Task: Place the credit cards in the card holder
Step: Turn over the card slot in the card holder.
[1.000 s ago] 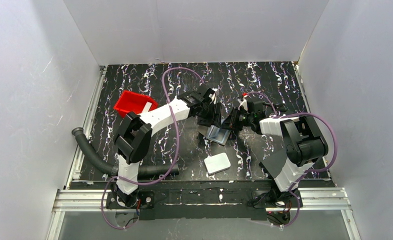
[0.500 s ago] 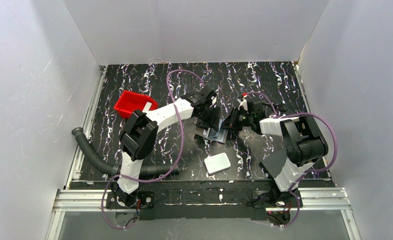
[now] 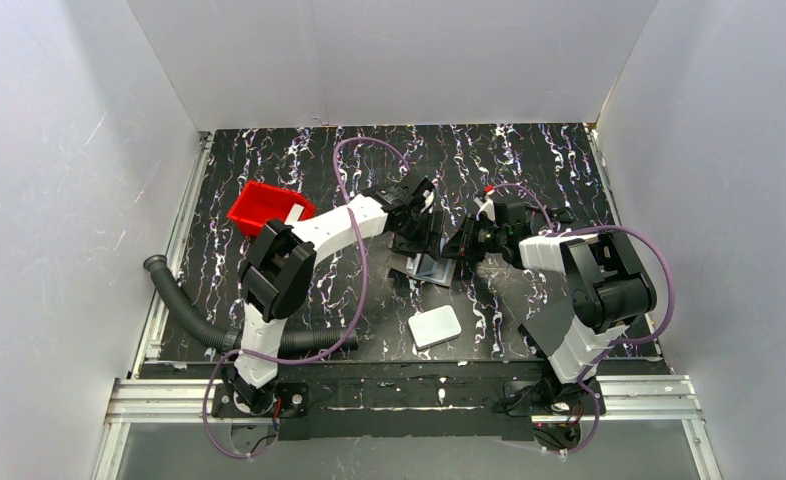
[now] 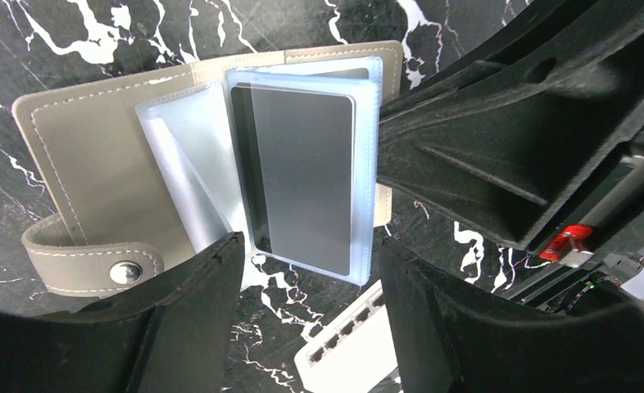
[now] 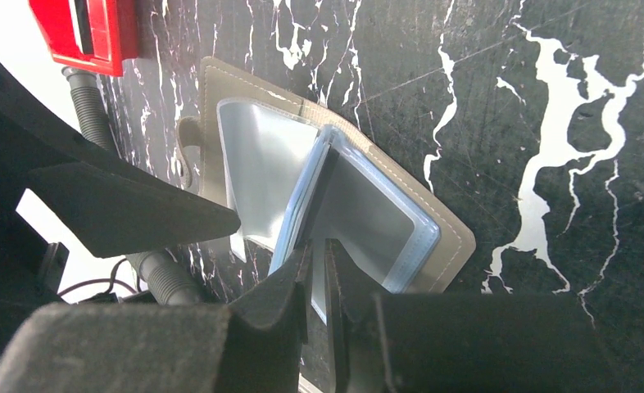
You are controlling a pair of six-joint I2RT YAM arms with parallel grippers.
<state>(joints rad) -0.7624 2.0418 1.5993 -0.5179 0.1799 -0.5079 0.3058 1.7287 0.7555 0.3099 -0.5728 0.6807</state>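
The grey-brown card holder (image 4: 81,155) lies open on the black marbled table (image 3: 529,160), its clear plastic sleeves fanned out. A grey credit card (image 4: 306,180) sits inside the top sleeve. My left gripper (image 4: 310,254) hovers open just above the holder's near edge, with nothing between its fingers. My right gripper (image 5: 319,246) is shut on the edge of the sleeve pages (image 5: 261,172), coming in from the holder's right side (image 3: 461,248). In the top view the holder (image 3: 431,268) lies between both grippers, with the left gripper (image 3: 416,240) over it.
A white rounded slab with ports (image 3: 434,326) lies near the holder toward the arms. A red tray (image 3: 264,207) stands at the left. A black corrugated hose (image 3: 184,310) curves along the left front. White walls enclose the table.
The left arm's elbow shifted right and its gripper came down closer over the holder, jaws a little wider. The right arm kept its grip and place.
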